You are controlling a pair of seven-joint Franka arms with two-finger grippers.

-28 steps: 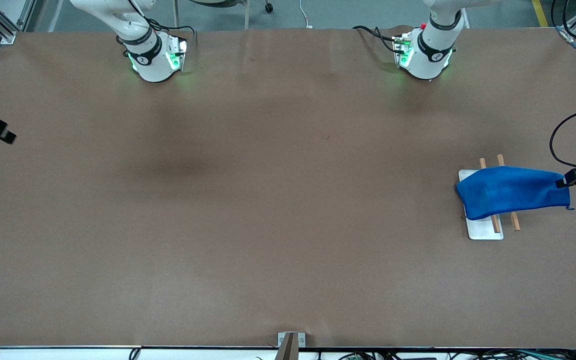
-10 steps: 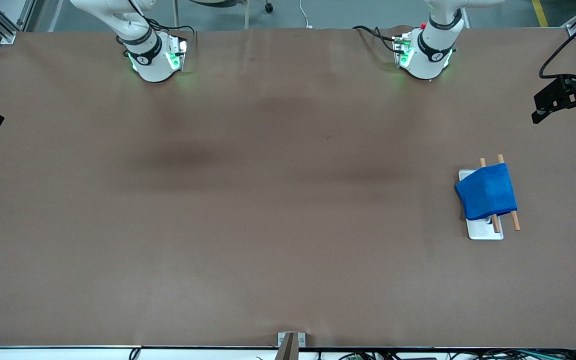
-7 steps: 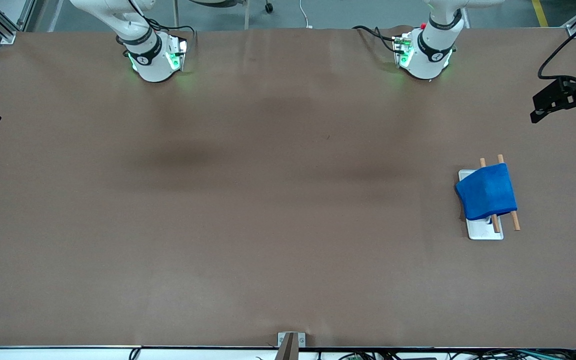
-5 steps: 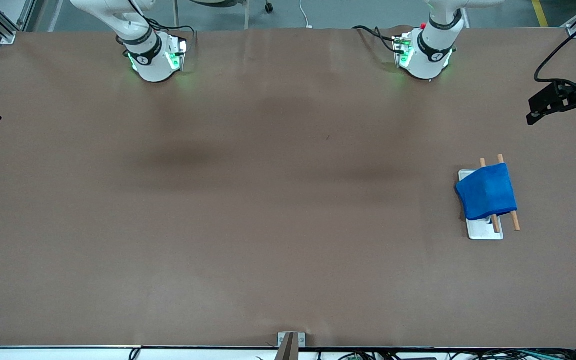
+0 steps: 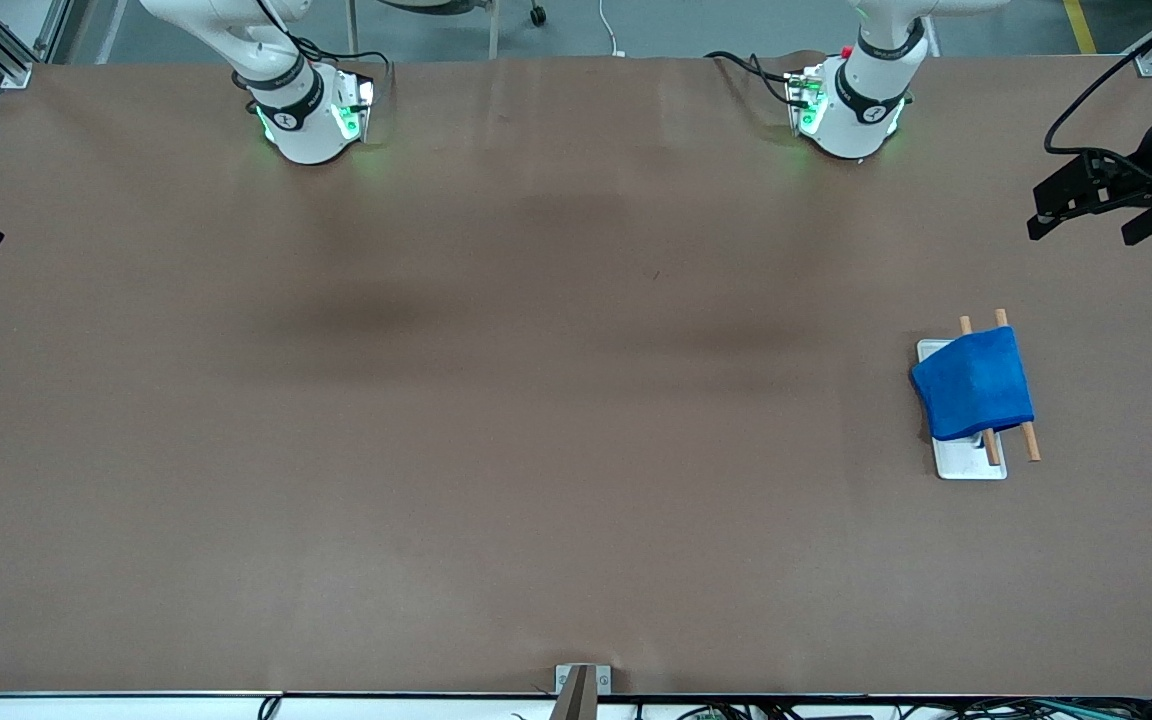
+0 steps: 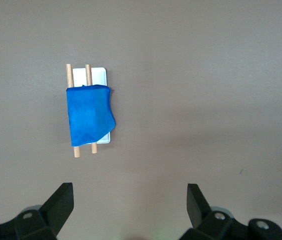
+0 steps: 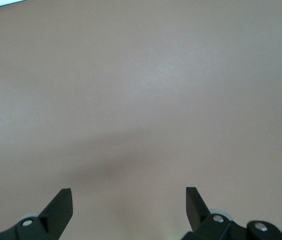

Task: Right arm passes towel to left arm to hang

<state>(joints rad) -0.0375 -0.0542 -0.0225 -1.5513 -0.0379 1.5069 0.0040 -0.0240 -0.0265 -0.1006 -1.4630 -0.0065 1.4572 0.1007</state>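
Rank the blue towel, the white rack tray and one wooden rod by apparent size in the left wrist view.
1. Bright blue soft towel: largest visible area.
2. White rectangular rack tray: mostly covered by the towel, so its rank below the towel is unsure.
3. Thin wooden rod: smallest in area, though about as long as the tray.

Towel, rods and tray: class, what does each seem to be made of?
Towel: soft blue cloth, matte; it drapes and sags over the rods. Rods: probably wood, tan and unpainted. Tray: smooth white, plastic or coated metal; unclear which.

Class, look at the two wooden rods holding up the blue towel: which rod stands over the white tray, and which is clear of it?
The wooden rod toward the right arm's end lies over the white tray; the other rod extends over bare table, both under the blue towel.
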